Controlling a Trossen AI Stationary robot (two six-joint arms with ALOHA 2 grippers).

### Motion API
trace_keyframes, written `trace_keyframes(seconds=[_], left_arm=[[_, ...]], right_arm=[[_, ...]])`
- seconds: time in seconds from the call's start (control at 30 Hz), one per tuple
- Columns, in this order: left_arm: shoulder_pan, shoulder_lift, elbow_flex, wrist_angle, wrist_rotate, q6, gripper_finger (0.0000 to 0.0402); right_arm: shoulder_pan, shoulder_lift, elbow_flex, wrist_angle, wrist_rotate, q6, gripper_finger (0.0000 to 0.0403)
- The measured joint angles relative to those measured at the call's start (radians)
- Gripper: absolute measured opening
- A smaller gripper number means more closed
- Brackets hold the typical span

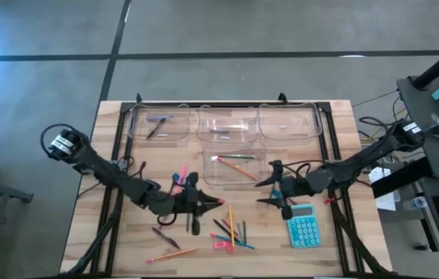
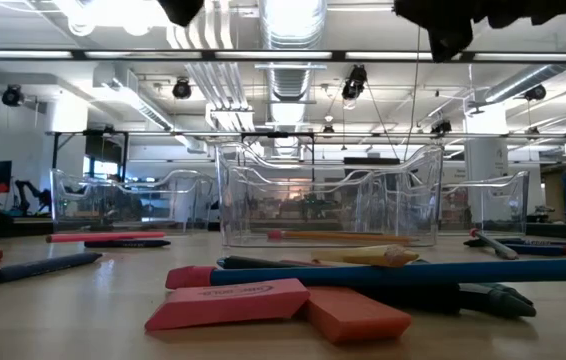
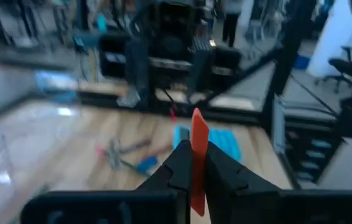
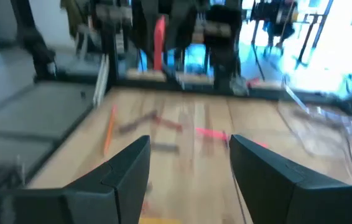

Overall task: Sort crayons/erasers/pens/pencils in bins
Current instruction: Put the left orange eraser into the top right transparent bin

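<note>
The left gripper has its fingers pinching a red crayon upright above the desk, its long axis across them, with the bins just beyond, while the right gripper waits spread nearby.

Grey concrete floor surrounds the wooden table (exposed silver ducts run overhead).

Two dark, near-black arms, each a chain of slim tubes and chunky rounded joints. The left arm shows a round pale-ringed housing at its base by the tabletop's left edge. Black cables loop along the right arm. Each wrist ends in two matte black, wedge-shaped fingers.
</note>
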Motion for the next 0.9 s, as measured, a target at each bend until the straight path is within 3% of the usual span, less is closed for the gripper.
trace_keyframes(seconds=[0.3, 0.57, 0.9], left_arm=[[0.077, 0.151, -0.014, 0.404, 0.036, 0.141, 0.0003], [0.099, 0.202, 0.019, 0.434, 0.09, 0.157, 0.0003], [0.101, 0.215, 0.038, 0.434, 0.085, 0.189, 0.0003]], right_arm=[[-0.013, 0.189, 0.001, 0.283, -0.006, -0.025, 0.021], [-0.046, 0.294, 0.002, 0.47, -0.003, 0.034, 0.021], [-0.098, 0.371, 0.045, 0.523, -0.048, 0.122, 0.021]])
